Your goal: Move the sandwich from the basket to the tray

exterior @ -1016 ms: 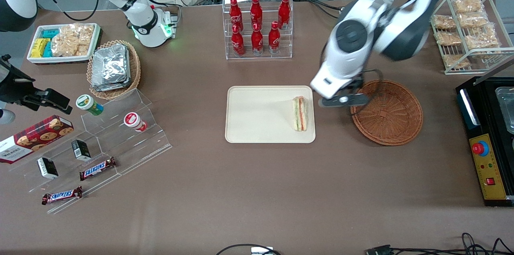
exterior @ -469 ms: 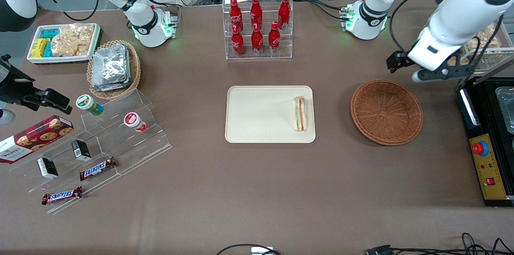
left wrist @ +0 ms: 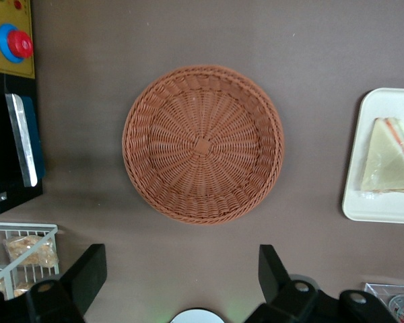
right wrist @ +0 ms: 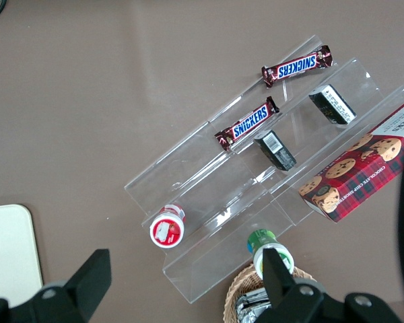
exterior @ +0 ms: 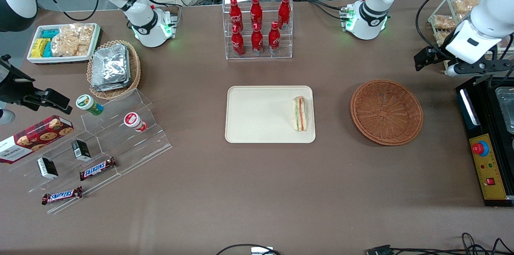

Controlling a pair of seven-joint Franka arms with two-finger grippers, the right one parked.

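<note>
Black gripper [left wrist: 178, 272] wide open, empty | above basket [left wrist: 202, 143] | sandwich [exterior: 300, 113] on tray [exterior: 261, 114]

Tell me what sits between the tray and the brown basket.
Nothing: bare table separates tray from basket, per the front view. The gripper hangs open.

The front view looks steeply down on the whole table from high up. The left wrist camera faces straight down, fairly high it seems, past the gripper [left wrist: 178, 272] with fingers [left wrist: 87, 272] spread; both views share the basket [left wrist: 202, 143], tray [left wrist: 390, 202] and sandwich [left wrist: 389, 158] lying ahead of the fingertips.
</note>
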